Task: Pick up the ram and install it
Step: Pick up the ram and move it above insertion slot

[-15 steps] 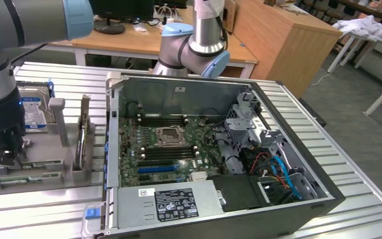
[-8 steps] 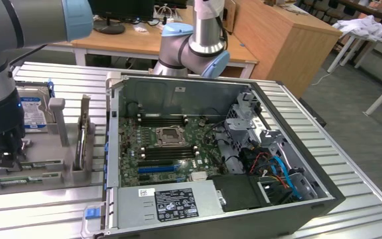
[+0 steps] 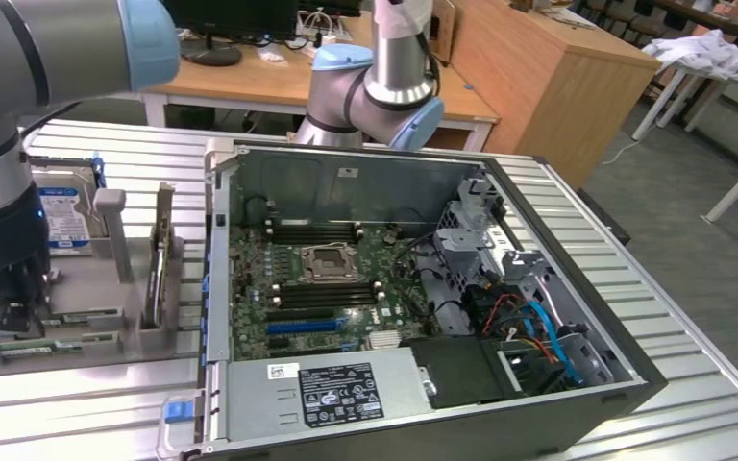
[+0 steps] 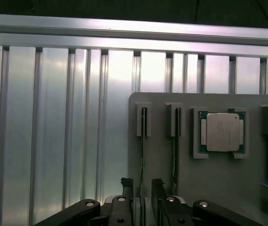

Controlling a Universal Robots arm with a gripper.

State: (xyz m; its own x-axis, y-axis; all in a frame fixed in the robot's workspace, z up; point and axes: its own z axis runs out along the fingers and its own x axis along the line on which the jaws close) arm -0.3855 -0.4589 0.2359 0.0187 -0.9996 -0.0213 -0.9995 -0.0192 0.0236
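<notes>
Two green ram sticks stand on edge in a grey holder plate (image 4: 162,165); one ram (image 4: 142,150) runs straight between my fingertips, the other ram (image 4: 175,150) lies just beside them. My gripper (image 4: 142,188) is open, one finger on each side of the first stick, with a small gap to both. In the exterior view the gripper (image 3: 4,312) hangs low over the holder plate at the exterior view's left, over the ram (image 3: 81,315).
A silver CPU (image 4: 222,132) sits in the holder beside the sticks, and a blue-labelled hard drive (image 3: 61,216) stands behind. The open computer case (image 3: 561,240) with its motherboard (image 3: 324,279) fills the middle of the ribbed metal table (image 3: 676,317). An upright card (image 3: 161,259) stands in the holder, at its edge nearest the case.
</notes>
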